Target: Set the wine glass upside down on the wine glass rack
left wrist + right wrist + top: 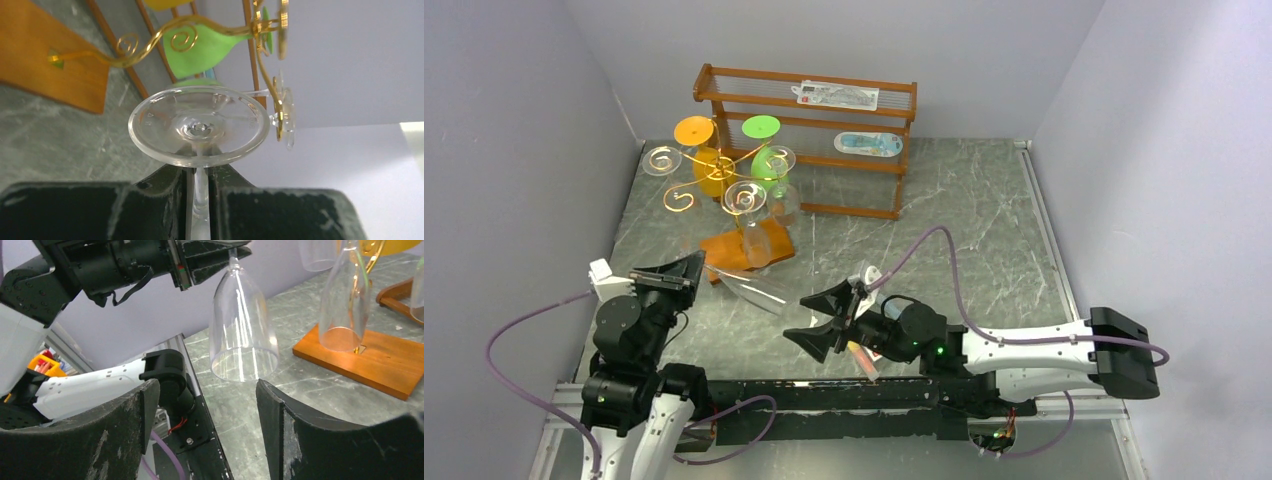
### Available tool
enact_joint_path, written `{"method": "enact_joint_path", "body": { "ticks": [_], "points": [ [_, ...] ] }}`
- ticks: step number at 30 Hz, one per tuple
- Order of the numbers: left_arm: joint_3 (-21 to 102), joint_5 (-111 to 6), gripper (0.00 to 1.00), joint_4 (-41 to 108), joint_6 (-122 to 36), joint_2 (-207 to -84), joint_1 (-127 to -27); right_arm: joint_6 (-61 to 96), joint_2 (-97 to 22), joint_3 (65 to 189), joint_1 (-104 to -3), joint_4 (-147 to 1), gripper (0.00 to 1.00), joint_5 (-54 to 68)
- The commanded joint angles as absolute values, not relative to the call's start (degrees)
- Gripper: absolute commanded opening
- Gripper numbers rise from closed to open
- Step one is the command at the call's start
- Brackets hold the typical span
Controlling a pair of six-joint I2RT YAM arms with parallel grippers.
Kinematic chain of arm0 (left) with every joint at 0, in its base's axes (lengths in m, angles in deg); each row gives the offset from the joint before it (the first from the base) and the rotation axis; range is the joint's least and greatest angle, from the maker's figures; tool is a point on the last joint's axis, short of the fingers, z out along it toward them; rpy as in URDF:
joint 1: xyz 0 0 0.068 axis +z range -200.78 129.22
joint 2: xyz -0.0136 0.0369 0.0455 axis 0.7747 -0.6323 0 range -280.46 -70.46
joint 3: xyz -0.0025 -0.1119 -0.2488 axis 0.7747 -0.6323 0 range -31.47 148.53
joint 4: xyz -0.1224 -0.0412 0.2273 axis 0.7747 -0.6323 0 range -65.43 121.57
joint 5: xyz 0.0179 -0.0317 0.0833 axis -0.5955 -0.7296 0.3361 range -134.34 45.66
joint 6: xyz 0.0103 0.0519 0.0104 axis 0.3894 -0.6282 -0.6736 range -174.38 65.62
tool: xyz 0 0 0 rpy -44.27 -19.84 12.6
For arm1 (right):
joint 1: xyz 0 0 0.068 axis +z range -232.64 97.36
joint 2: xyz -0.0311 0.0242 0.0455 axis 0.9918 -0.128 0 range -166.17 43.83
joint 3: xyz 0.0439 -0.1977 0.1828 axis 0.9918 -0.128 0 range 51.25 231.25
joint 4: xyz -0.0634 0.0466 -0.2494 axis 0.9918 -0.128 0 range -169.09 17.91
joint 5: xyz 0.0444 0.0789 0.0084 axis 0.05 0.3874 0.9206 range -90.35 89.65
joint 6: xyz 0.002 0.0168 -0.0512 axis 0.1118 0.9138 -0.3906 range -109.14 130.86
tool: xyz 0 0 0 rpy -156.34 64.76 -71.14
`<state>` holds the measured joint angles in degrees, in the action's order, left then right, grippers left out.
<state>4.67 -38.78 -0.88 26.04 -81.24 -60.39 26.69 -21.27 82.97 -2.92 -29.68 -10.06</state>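
Note:
My left gripper [696, 277] is shut on the stem of a clear wine glass [752, 290], just in front of the rack's base. In the left wrist view the gripper [200, 176] clamps the stem under the round foot of the glass [197, 125]. In the right wrist view the glass [243, 325] hangs bowl down, mouth above the table. The wine glass rack [714, 172], gold wire on a small wooden base [746, 255], carries orange, green and clear glasses. My right gripper [826, 322] is open and empty, to the right of the glass; its fingers [125, 425] point at the bowl.
A two-tier brown wooden shelf [824, 135] with packets on it stands behind the rack at the back wall. Grey walls close in the left, back and right. A clear glass [345, 305] hangs on the rack above its base [365, 362].

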Motion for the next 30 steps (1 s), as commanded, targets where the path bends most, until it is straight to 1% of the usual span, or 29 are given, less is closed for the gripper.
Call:
{"method": "enact_joint_path", "body": {
  "ticks": [1,5,9,16,20,24,26,30],
  "points": [
    [9.8,-31.87,0.05,0.68,8.33,-81.87,-60.62,30.47,-16.75,82.5,-2.89,-33.25,0.75,-14.43],
    [13.4,-31.08,0.05,-0.15,-6.11,-84.3,-60.62,29.82,-15.75,85.71,-2.83,-39.06,0.76,-15.84],
    [14.03,-35.49,0.05,3.18,-20.56,-82.48,-60.62,27.08,-19.35,94.29,-2.87,-46.15,0.76,-16.04],
    [14.07,-44.05,0.05,7.77,-33.35,-75.25,-60.62,24.33,-26.75,105.14,-2.81,-49.72,0.76,-8.61],
    [15.73,-55.62,0.05,11.29,-38.68,-75.69,-60.62,22.82,-31.79,111.09,-2.75,-51.93,0.75,-4.19],
    [19.07,-70.39,0.05,11.97,-42.34,-80.82,-60.62,21.7,-34.58,114.25,-2.75,-50.38,0.73,3.02],
    [20.2,-76.48,0.05,12.74,-42.51,-83.04,-60.62,22.43,-35.12,114.41,-2.8,-48.86,0.73,3.18],
    [20.86,-83.26,0.05,16.45,-40.14,-85.26,-60.58,23.45,-35.5,114.86,-2.75,-47.65,0.73,-0.07]
  ]
}}
